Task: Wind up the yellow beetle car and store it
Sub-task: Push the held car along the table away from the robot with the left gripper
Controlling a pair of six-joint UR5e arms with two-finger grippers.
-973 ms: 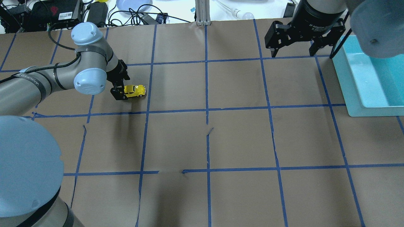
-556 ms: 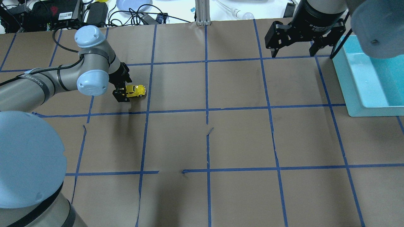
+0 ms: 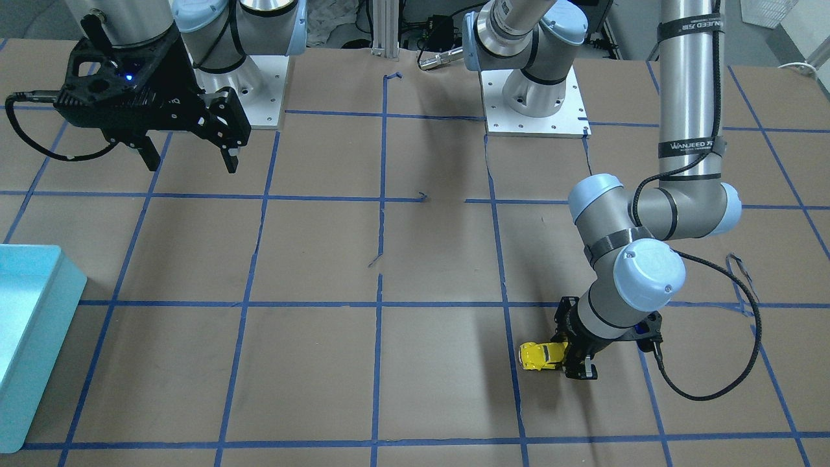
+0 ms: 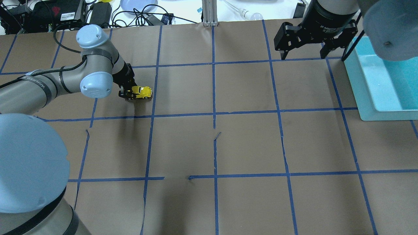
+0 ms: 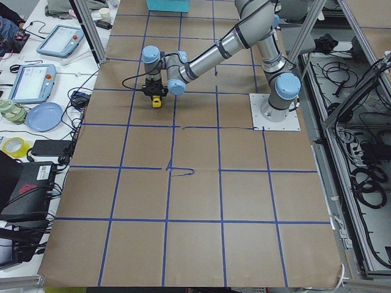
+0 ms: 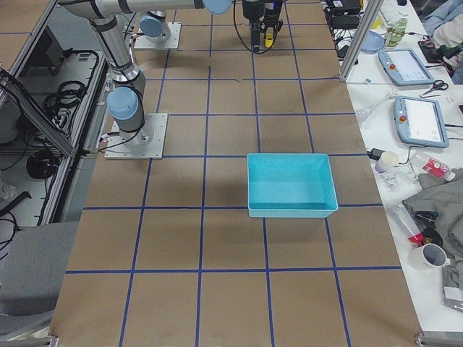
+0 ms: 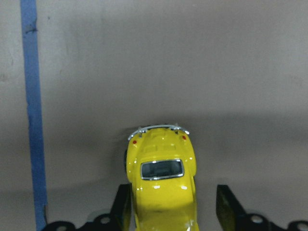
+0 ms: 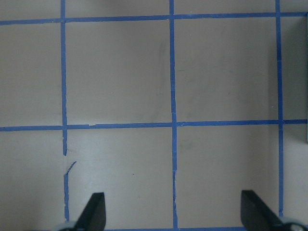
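Note:
The yellow beetle car [image 4: 142, 92] stands on its wheels on the brown paper at the far left of the table, and also shows in the front view [image 3: 538, 356]. My left gripper [image 4: 128, 93] is low over one end of the car, fingers on either side. In the left wrist view the car [image 7: 162, 178] sits between the fingers [image 7: 124, 207]. One finger is at its side and a small gap remains at the other, so the gripper is open around it. My right gripper [image 4: 303, 56] hangs open and empty at the far right, beside the bin.
A teal bin [image 4: 359, 88] stands at the right edge of the table, also seen in the front view [image 3: 39, 344]. Blue tape lines [image 4: 214, 114] form a grid on the paper. Cables and gear [image 4: 98, 13] lie beyond the far edge.
My left gripper has moved a little toward the car and lowered, so its fingers now flank the car's end more closely. The car and the right arm have stayed put.

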